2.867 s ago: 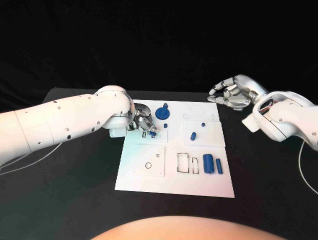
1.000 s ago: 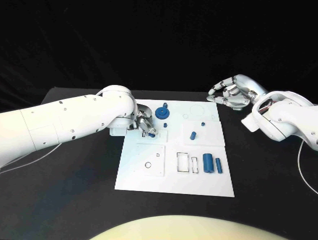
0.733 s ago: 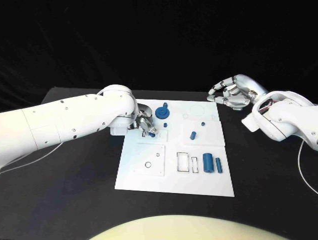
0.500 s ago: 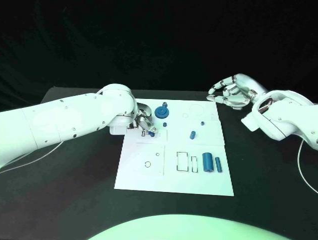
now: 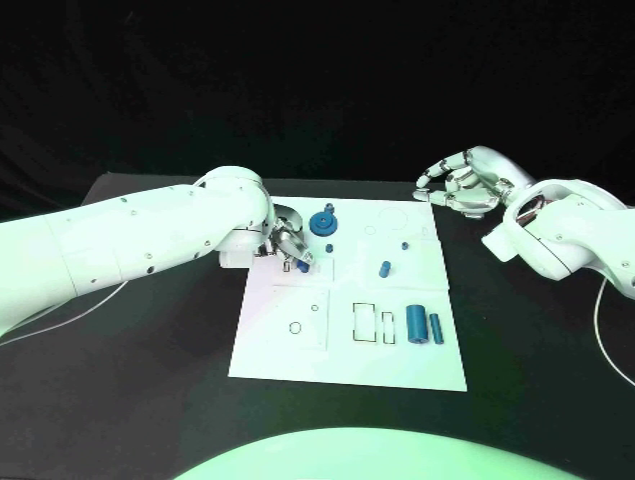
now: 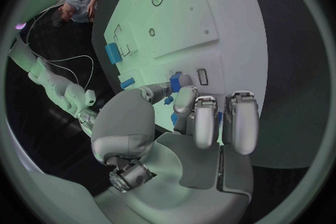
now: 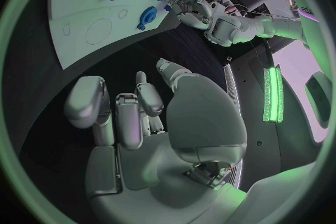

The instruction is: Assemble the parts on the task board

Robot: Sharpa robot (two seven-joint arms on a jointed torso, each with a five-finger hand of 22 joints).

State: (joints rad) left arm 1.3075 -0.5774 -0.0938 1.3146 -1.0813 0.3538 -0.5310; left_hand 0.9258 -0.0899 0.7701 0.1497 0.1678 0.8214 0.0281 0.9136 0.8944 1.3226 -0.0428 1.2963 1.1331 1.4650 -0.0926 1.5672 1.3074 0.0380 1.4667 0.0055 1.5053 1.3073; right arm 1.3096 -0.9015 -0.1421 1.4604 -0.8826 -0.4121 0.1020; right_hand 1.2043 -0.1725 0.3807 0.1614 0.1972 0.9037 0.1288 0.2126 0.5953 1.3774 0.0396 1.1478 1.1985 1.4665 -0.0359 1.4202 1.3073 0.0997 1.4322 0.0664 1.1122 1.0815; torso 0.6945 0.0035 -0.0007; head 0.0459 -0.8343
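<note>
The white task board (image 5: 349,352) lies mid-table. My left hand (image 5: 287,241) hovers at its far left corner, pinching a small blue part (image 5: 306,264) over the board; the left wrist view shows that blue part (image 6: 175,82) between thumb and curled fingers (image 6: 198,117). Just beyond it a blue gear-shaped part (image 5: 326,223) stands in the board. A short blue peg (image 5: 385,268) and a tiny blue piece (image 5: 404,245) lie mid-board. Two blue cylinders (image 5: 422,325) lie side by side at the right. My right hand (image 5: 463,186) hangs off the far right corner, fingers curled, holding nothing.
Black table (image 5: 144,350) surrounds the board. Outlined slots (image 5: 371,324) and a small ring hole (image 5: 296,328) mark the board's near half. A thin white cable (image 5: 613,350) trails along the table's right side, another cable (image 5: 58,312) on the left.
My left hand has barely moved with the small blue part still pinched. The right hand has stayed where it was.
</note>
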